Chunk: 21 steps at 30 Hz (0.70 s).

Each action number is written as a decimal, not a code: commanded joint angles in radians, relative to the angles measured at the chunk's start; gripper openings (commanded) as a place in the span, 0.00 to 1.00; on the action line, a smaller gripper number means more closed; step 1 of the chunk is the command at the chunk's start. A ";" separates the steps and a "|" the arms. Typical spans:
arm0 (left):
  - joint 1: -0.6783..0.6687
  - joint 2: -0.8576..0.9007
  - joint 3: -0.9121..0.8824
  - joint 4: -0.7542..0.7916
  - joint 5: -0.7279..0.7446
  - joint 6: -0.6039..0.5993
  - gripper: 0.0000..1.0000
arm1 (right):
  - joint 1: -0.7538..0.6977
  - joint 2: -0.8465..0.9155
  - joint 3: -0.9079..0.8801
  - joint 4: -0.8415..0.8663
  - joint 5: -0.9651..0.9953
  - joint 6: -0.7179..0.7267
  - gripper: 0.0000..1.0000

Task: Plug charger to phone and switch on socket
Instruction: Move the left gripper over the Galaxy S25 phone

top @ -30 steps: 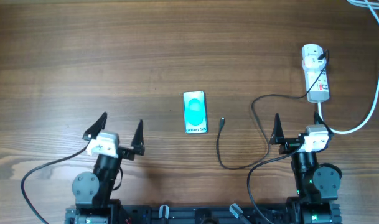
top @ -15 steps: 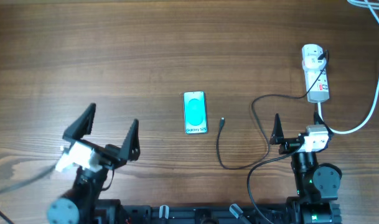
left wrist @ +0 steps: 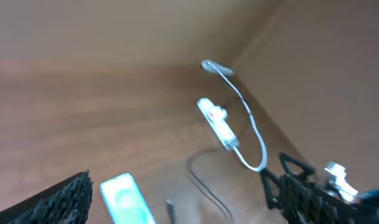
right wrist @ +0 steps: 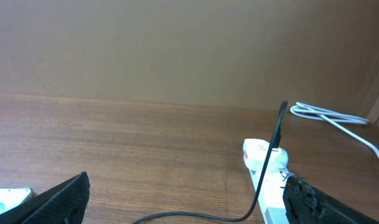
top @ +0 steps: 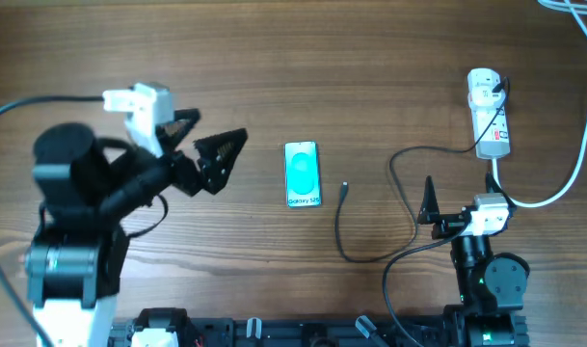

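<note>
Overhead view of a wooden counter. A phone with a bright turquoise screen lies flat near the middle, with nothing touching it. Just to its right rests the small plug tip of a thin black charger cable, near the phone but apart from it. The cable loops toward the near edge, then runs up to a white power strip at the far right, meeting it at its rounded end. A thick white cord curves away from the strip. The left gripper hangs left of the phone, pointing toward it, jaws spread wide and empty. The right gripper sits below the strip, jaws also parted, holding nothing
</note>
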 commanded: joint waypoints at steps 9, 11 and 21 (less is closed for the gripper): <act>-0.312 0.301 0.350 -0.389 -0.491 -0.104 0.99 | -0.005 -0.004 -0.001 0.003 -0.013 -0.018 1.00; -0.360 0.411 0.478 -0.505 -0.523 -0.105 1.00 | -0.005 -0.004 -0.001 0.003 -0.013 -0.018 1.00; -0.489 0.804 0.676 -0.687 -0.463 -0.149 1.00 | -0.005 -0.004 -0.001 0.003 -0.013 -0.017 1.00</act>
